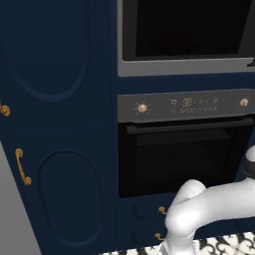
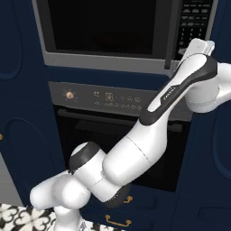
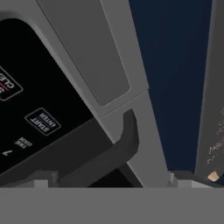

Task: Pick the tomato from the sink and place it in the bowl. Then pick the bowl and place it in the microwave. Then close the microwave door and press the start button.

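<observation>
My two-finger gripper (image 3: 111, 180) is spread wide and empty at the grey-framed built-in microwave's (image 2: 103, 61) black button panel (image 3: 39, 100), with the white-lettered start key (image 3: 42, 120) off beyond one fingertip, so pushing straight ahead risks hitting the frame or the neighbouring clear key (image 3: 6, 83).

Navy cabinets (image 1: 60, 149) with brass handles (image 1: 21, 167) flank a black oven (image 1: 184, 149).

White arm (image 2: 135, 149) rising from a low, folded shoulder joint, forearm slanting up and to the right. Dark-banded wrist (image 2: 198, 67) bent at the top, hand turned away toward the upper right. Elbow (image 1: 187, 209) rounded, low. Jaws spread wide, nothing between them.
</observation>
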### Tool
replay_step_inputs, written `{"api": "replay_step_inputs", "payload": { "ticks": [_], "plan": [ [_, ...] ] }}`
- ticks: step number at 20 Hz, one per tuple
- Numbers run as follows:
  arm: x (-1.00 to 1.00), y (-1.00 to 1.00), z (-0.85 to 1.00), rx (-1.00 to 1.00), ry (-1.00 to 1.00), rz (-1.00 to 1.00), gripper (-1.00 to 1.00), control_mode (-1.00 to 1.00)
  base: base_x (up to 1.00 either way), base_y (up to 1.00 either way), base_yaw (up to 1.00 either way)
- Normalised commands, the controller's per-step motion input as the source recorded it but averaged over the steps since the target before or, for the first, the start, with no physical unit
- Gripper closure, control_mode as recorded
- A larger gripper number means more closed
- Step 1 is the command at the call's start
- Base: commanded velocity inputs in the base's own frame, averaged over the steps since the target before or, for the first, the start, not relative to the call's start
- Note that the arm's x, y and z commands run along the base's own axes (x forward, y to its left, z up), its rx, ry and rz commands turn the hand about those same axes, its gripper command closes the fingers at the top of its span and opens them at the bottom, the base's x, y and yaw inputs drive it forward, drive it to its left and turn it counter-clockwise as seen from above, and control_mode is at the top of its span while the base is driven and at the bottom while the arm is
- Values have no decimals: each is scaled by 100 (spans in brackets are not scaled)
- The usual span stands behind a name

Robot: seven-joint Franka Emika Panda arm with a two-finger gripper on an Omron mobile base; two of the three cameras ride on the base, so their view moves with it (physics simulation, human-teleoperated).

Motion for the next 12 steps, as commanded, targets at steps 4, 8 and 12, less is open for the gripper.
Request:
{"api": "replay_step_inputs", "payload": {
  "ticks": [4,8,12],
  "plan": [
    [34,0,-1,0,3,0,-100,-100,0,0,0],
    [40,0,-2,0,4,0,-100,-100,0,0,0],
    [39,-5,-10,0,4,0,-100,-100,0,0,0]
  ]
}}
